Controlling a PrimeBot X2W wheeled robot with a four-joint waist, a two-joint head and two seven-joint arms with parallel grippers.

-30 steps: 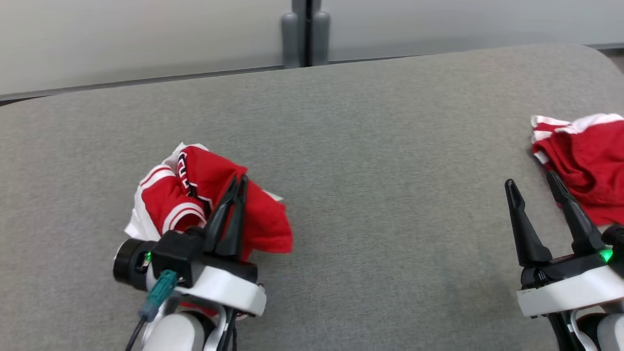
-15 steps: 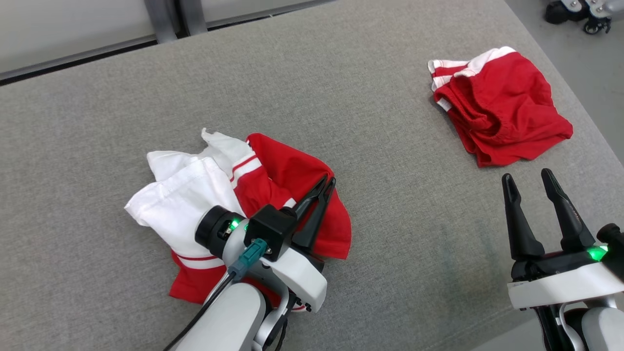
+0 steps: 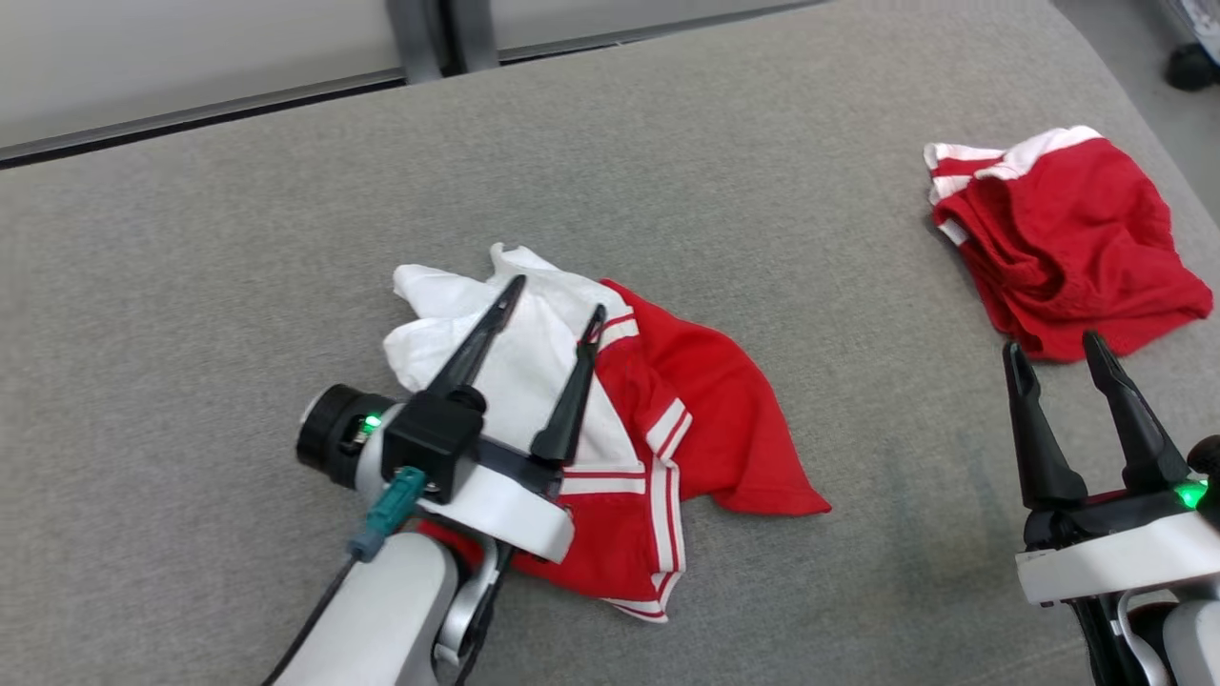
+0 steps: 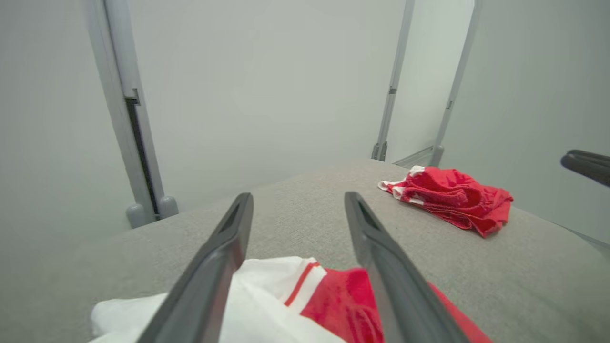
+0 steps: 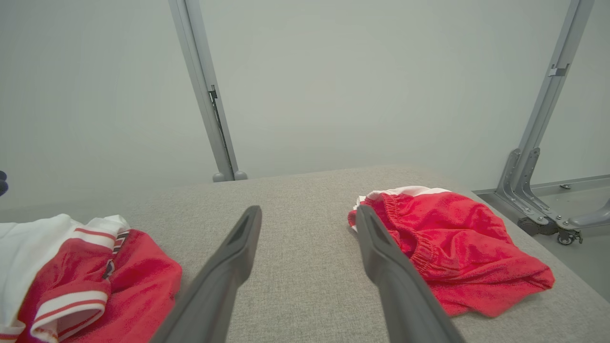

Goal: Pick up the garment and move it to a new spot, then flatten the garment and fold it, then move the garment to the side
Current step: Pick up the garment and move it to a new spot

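Note:
A crumpled red and white garment lies on the grey padded table, left of centre. My left gripper hovers over its white part, fingers spread wide and holding nothing. In the left wrist view the same garment sits just below the open left gripper. At the lower right my right gripper stands open and empty. In the right wrist view the right gripper points across bare table, with the garment at the lower left.
A second red garment with a white band lies bunched at the table's far right, close to the right fingertips; it also appears as red shorts and a red heap. Metal frame posts stand behind the table. Floor lies past the right edge.
My left gripper has opened and let go of the garment, which now lies more spread out on the table. The head camera has shifted too. The right gripper stays open.

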